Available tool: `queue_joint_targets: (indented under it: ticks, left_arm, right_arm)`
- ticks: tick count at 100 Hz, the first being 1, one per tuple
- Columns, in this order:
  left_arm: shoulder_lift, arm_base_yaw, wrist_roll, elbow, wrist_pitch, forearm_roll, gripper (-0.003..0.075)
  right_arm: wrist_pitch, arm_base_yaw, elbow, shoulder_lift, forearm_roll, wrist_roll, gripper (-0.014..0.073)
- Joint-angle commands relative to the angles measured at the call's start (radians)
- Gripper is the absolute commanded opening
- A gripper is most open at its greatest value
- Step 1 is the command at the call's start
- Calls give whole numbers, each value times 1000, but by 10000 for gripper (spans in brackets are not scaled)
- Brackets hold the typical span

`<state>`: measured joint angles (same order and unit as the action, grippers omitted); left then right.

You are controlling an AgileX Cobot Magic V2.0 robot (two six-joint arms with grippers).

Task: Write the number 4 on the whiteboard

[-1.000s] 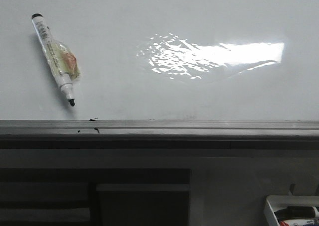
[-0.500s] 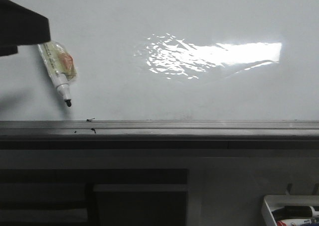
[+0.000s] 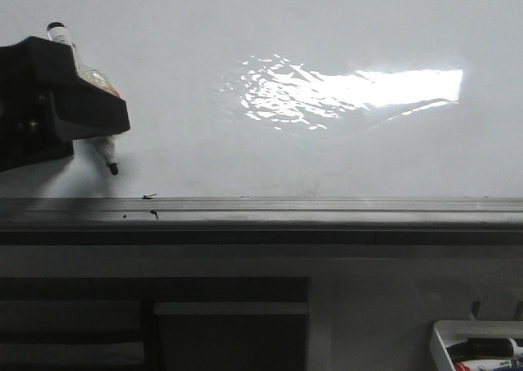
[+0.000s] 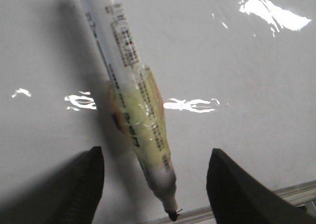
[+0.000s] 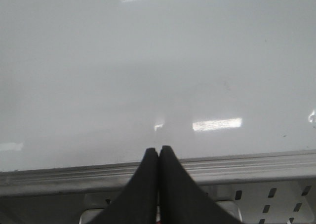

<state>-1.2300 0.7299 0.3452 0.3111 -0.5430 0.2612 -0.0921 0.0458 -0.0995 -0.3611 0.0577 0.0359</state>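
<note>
The whiteboard [image 3: 327, 154] is glossy white with a glare patch; no number 4 shows on it. A white marker [image 3: 105, 150] with a black tip and yellowish tape round its barrel lies on the board at the left, tip toward the grey edge rail [image 3: 327, 212]. My left gripper [image 3: 78, 109] hangs over the marker's middle and hides it. In the left wrist view the left gripper [image 4: 155, 157] is open, one finger on each side of the marker [image 4: 133, 100], not touching it. My right gripper [image 5: 158, 151] is shut and empty over the rail [image 5: 247, 165].
Tiny black specks [image 3: 149, 196] lie by the rail below the marker tip. A small white tray [image 3: 445, 338] holding markers stands at the lower right, off the board. Dark shelving sits under the rail at the left.
My left gripper came in from the left and moved right and down over the marker, now covering its middle. The marker and the right gripper have not moved.
</note>
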Motion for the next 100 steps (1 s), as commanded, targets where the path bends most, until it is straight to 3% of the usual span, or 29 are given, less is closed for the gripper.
queue_joint_targets:
  ticks: [1,11,18,33,55,80,90,100]
  left_arm:
    - [-31,9,16,30,-127,5,417]
    - [-65,9,16,30,-150,13,408]
    - [-75,9,16,30,-151,20,334]
    - [-79,9,12,30,-149,-10,-21]
    - [-72,9,-1,30,-156,-189,-20]
    - [-26,9,-216,30,-152,-500,-20]
    - [-17,9,-269,30,-152,-592,-20]
    - [-17,9,-281,35,-149,-709,-20]
  right_arm:
    - [68,-17,-37,-15,0,-5,-62]
    - [56,-34,-37,-15,0,-5,-62]
    - [51,-47,-37,-15,2,-5,-62]
    - [27,-133,-37,-15,2,-5,-62]
    - [-129,-374,-127,-19,2,-5,-62]
    - [-236,-585,-288,-82,23,-5,-46]
    - [-263,-674,-360,-170,34,-5,73]
    - [-269,-764,-434,-287,34,-7,272]
